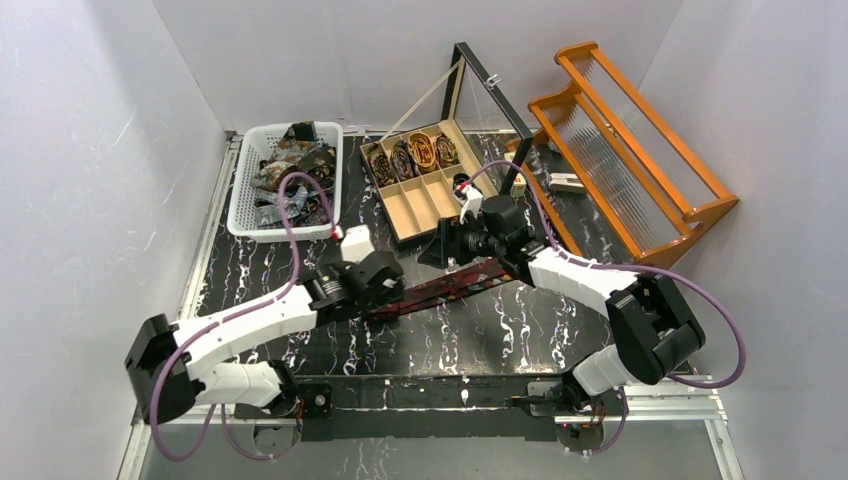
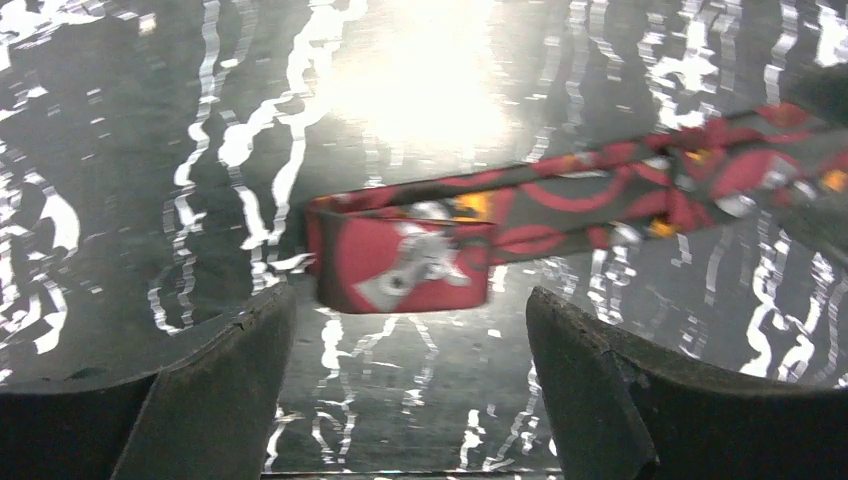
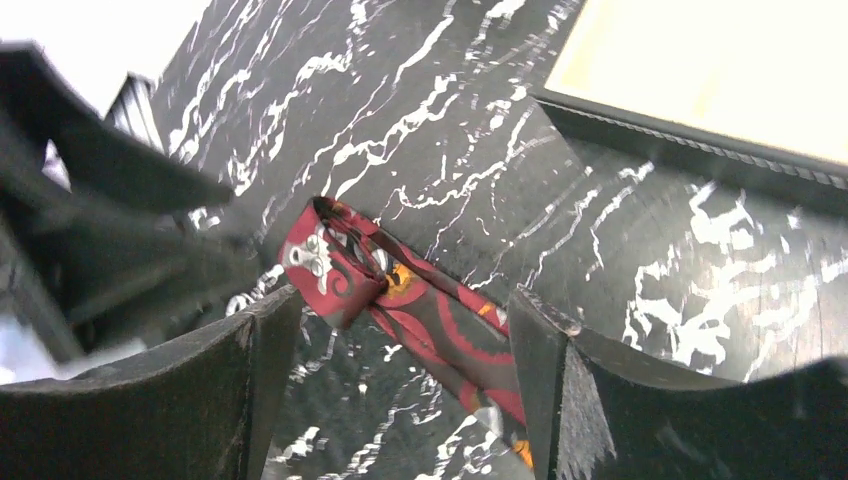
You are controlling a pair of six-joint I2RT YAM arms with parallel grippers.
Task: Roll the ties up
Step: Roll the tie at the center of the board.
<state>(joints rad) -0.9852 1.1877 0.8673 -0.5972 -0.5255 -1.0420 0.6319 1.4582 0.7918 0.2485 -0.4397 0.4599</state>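
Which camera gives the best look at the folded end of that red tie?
The left wrist view: the red tie has its folded end large and central. The right wrist view shows it smaller, slanted. From above, only a thin strip shows.

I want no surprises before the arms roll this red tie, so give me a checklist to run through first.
1. Left gripper open, holding nothing: ok.
2. Right gripper open, holding nothing: ok.
3. Red tie lying on the table: ok.
4. Tie end folded over to start: ok.
5. Whole tie straight: cannot tell, partly hidden.
6. Box has free compartments: ok.
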